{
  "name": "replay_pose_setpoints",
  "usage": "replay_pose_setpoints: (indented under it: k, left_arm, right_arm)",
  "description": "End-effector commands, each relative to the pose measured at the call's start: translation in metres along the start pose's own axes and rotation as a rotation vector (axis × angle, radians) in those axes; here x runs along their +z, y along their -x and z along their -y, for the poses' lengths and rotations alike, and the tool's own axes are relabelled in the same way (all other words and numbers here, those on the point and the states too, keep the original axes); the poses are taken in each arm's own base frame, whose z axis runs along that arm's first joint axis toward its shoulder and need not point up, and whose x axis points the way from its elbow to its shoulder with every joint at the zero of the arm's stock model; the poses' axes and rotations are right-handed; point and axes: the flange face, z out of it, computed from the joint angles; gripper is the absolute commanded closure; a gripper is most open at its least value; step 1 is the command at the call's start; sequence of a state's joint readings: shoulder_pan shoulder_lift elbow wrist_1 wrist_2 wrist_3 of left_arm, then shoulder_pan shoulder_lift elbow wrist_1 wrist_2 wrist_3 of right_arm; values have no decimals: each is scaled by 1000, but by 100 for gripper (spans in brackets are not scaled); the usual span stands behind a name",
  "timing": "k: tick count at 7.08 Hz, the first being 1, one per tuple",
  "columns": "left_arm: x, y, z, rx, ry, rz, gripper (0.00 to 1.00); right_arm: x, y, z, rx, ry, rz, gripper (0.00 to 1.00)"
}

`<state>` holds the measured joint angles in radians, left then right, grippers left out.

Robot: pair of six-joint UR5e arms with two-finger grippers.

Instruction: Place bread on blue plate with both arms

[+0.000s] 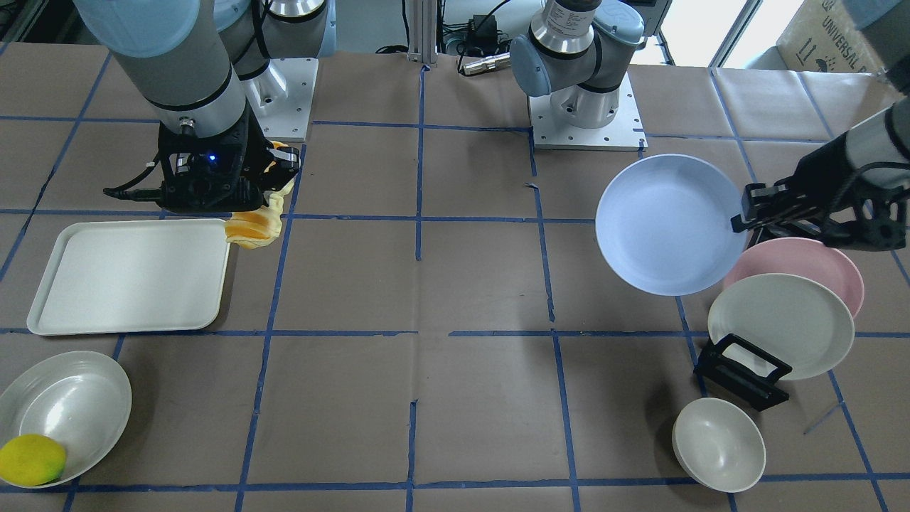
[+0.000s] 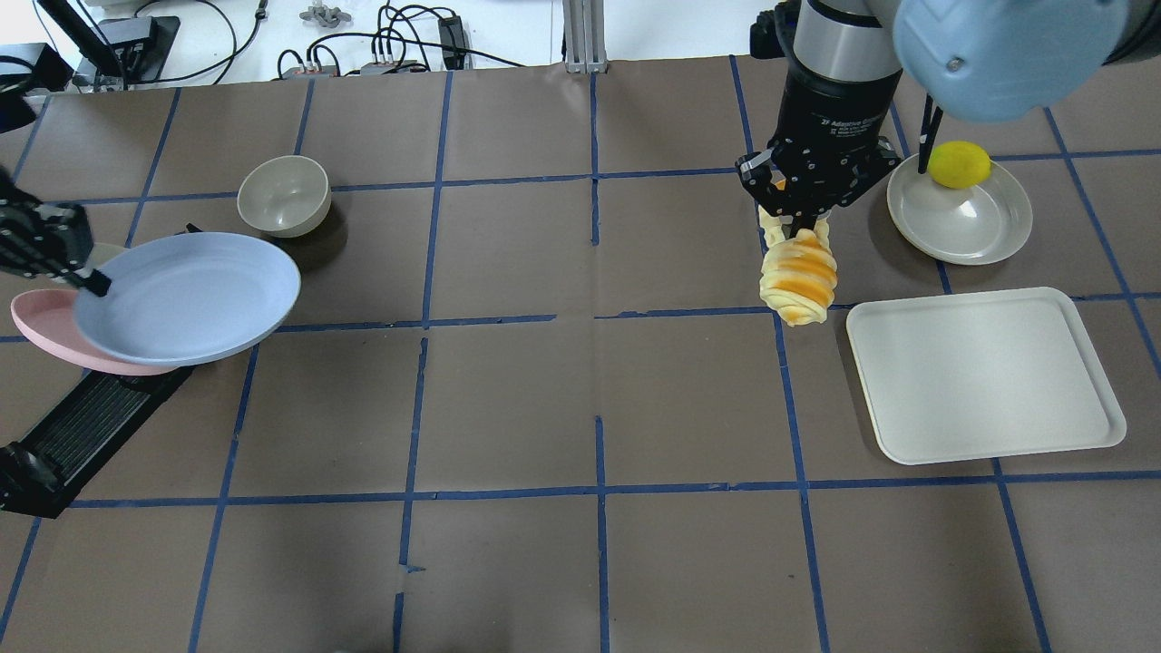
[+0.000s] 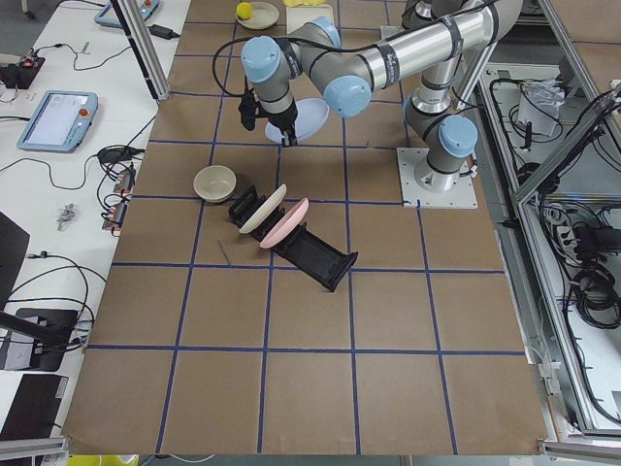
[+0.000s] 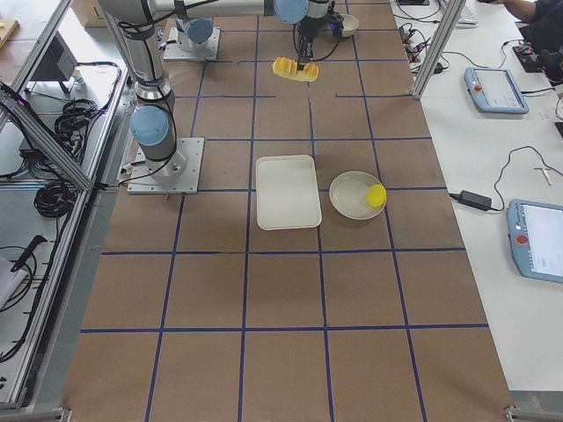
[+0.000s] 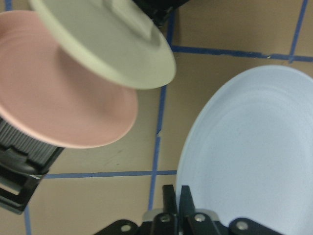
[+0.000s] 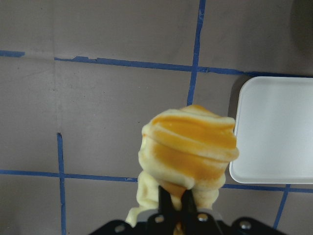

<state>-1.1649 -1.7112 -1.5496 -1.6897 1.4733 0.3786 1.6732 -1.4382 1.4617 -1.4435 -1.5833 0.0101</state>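
My right gripper [image 2: 796, 220] is shut on the bread [image 2: 798, 279], a ridged pale yellow loaf with orange stripes that hangs in the air beside the white tray. The bread also shows in the front view [image 1: 256, 224] and the right wrist view [image 6: 188, 156]. My left gripper [image 2: 91, 281] is shut on the rim of the blue plate [image 2: 186, 295] and holds it lifted and tilted over the plate rack. The plate also shows in the front view [image 1: 668, 224] and the left wrist view [image 5: 254, 152].
A pink plate [image 1: 803, 263] and a cream plate [image 1: 782, 326] lean in a black rack [image 1: 743, 373]. A grey bowl [image 2: 283, 195] stands near it. A white tray [image 2: 984, 372] and a grey dish [image 2: 960, 218] with a lemon [image 2: 960, 164] lie on the right.
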Motion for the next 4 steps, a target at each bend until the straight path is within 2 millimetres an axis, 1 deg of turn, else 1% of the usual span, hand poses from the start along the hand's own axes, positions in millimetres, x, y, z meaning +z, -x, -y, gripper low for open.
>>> replay_pose_setpoints:
  k: [1,2,3,4]
  left_arm:
    - [46,-93,37,-40,-48,-17,98]
    - [84,-128,54,-38,-54,-5,98]
    - [108,-170,66,-59,-114,1,98]
    - [132,-214,77,-39,-166,-27,98]
  right_arm:
    - [0,0,0,3,0,0,82]
    - [0,0,0,6,1,0,81]
    - [1,0,0,6,3,0,80]
    - [1,1,1,5,3,1,79]
